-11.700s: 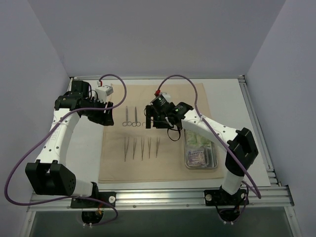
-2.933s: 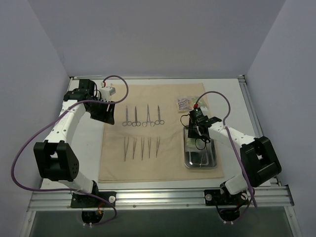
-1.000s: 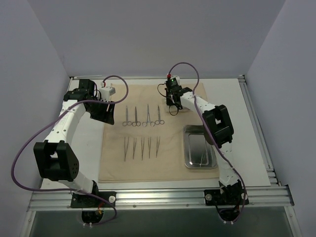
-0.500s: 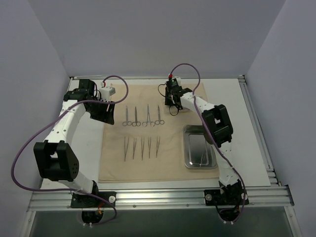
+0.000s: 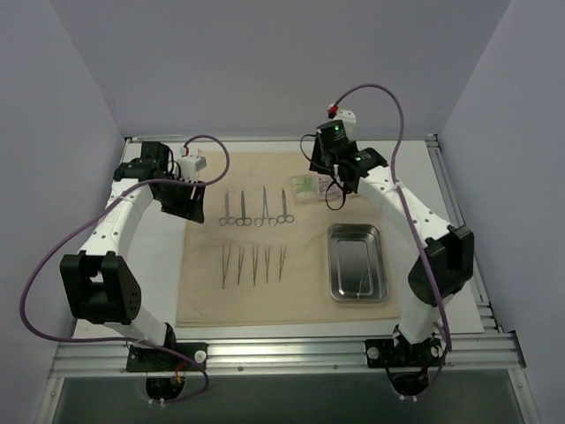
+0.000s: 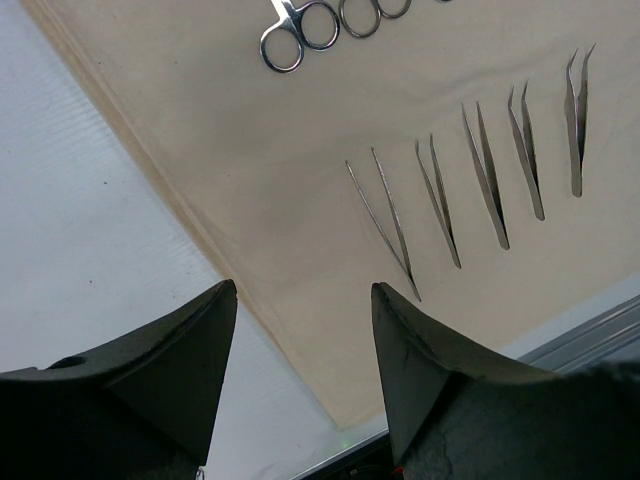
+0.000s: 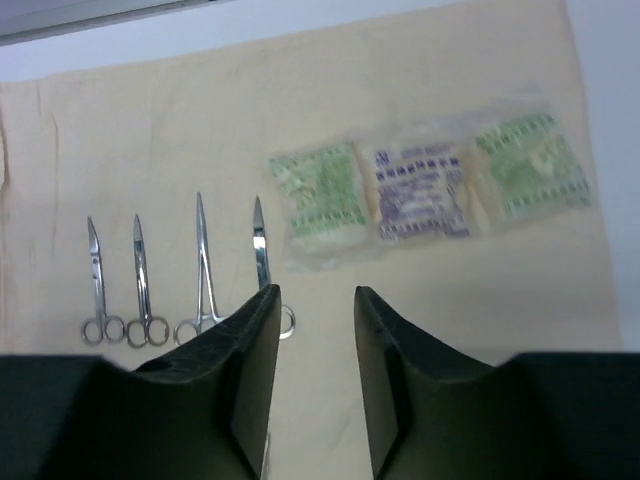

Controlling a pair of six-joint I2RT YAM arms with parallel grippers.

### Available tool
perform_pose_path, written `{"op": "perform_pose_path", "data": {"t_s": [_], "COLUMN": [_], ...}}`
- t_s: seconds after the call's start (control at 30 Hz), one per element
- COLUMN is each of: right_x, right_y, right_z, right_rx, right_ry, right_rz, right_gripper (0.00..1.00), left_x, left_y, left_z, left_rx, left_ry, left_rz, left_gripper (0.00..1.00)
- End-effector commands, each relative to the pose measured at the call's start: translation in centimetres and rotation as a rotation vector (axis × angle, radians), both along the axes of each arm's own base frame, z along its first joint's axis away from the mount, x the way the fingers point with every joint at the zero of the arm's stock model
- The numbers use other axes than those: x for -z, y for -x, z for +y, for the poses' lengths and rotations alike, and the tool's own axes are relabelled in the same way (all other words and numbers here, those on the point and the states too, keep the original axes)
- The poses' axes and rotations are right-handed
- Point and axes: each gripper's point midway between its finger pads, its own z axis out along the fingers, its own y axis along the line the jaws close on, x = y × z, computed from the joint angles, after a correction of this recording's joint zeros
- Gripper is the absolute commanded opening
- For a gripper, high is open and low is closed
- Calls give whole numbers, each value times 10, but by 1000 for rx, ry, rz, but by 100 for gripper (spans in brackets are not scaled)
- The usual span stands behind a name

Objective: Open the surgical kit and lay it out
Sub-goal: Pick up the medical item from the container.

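On the unfolded beige cloth wrap (image 5: 291,287), four clamps (image 5: 256,208), five tweezers (image 5: 254,265) and three packets (image 7: 430,190) lie in rows near the steel tray (image 5: 332,265), so the layout looks essentially finished, with left gripper (image 6: 302,290) and right gripper (image 7: 316,292) both parted and holding nothing.

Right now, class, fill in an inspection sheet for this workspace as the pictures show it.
Surface: white table, beige cloth spread flat.
Job's things: four clamps, row of tweezers, three packets, tray with a thin tool in it, all on the cloth.
Clutter: nothing seen.
Hands: left hand open, empty; right hand open, empty, raised over the cloth.
Cables: purple cables loop off both arms.
Surroundings: plain walls.
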Motion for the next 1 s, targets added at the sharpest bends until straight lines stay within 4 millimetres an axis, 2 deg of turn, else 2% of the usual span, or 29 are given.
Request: {"op": "perform_pose_path", "data": {"t_s": [0.0,0.03,0.07,0.1,0.13,0.17,0.27,0.3,0.37,0.4,0.53,0.77,0.97], "right_x": [40,41,74,84,85,108,117,136,148,163,187,187,193], "right_y": [73,91,122,138,155,183,214,233,246,260,269,258,255], "right_z": [-66,-78,-93,-100,-107,-119,-124,-130,-127,-132,-128,-133,-138], "right_rx": [204,237,274,288,301,314,352,369,372,381,376,381,373], "right_ry": [132,142,184,193,182,218,128,128,76,86,55,97,136], "right_rz": [212,230,336,377,396,476,500,545,579,620,653,612,619], "right_gripper": [29,24,21,18,15,13,13,13,13,13,13,11,12], "left_x": [-12,-12,-10,-10,-9,-8,-9,-9,-10,-10,-10,-8,-8], "left_y": [-1,-2,-1,-2,-1,-1,-2,-3,-2,-2,0,0,0], "left_z": [-2,-1,-2,-2,-3,-3,-4,-5,-6,-5,-6,-7,-6], "left_rx": [13,13,13,14,16,18,19,21,24,25,29,31,28], "left_ry": [10,11,12,15,19,19,25,27,33,32,34,35,36], "left_rz": [-38,-38,-33,-33,-28,-27,-29,-31,-32,-33,-33,-29,-24], "left_gripper": [65,65,65,65,65,65,65,65,66,65,66,65,65]}}
